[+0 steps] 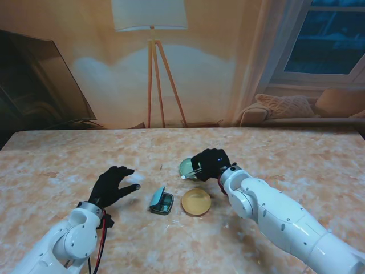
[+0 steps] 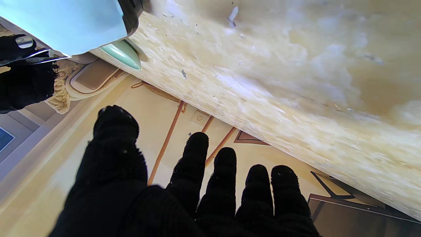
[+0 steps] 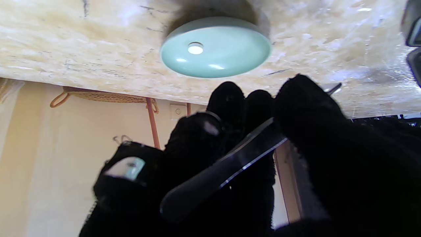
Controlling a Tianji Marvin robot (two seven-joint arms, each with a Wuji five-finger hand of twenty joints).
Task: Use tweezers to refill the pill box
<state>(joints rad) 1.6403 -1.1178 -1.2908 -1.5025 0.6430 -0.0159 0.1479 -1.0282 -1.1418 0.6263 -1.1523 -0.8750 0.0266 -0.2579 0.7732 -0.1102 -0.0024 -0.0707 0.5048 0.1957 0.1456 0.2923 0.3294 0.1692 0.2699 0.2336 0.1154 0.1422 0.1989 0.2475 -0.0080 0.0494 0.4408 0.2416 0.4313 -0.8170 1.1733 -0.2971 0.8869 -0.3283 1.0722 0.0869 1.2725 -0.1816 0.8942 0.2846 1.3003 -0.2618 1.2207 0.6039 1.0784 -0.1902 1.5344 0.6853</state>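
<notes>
- The right robot hand (image 1: 210,163) is curled closed around a pair of tweezers (image 1: 191,170), its fingers wrapped over the flat metal handle.
- In the right wrist view the tweezers' handle (image 3: 223,171) runs across the gloved fingers (image 3: 227,98), pinched under the thumb; the tips show past the thumb there.
- In the stand view the tweezers' tips point left, over the green dish (image 1: 187,168), which sits on the counter (image 1: 296,154) at the far side of the group of things.
- The right wrist view shows one small white pill (image 3: 195,49) lying in the green dish (image 3: 215,47).
- The pill box (image 1: 162,201) lies open near the middle of the counter, its pale blue lid raised, to the left of the amber dish (image 1: 195,202) and just beside it.
- The amber dish is nearer than the green dish, and the two stand close together.
- The left robot hand (image 1: 112,185) holds nothing; its fingers are spread and it hovers palm down over the counter, left of the pill box and apart from it.
- What is inside the pill box cannot be made out.
</notes>
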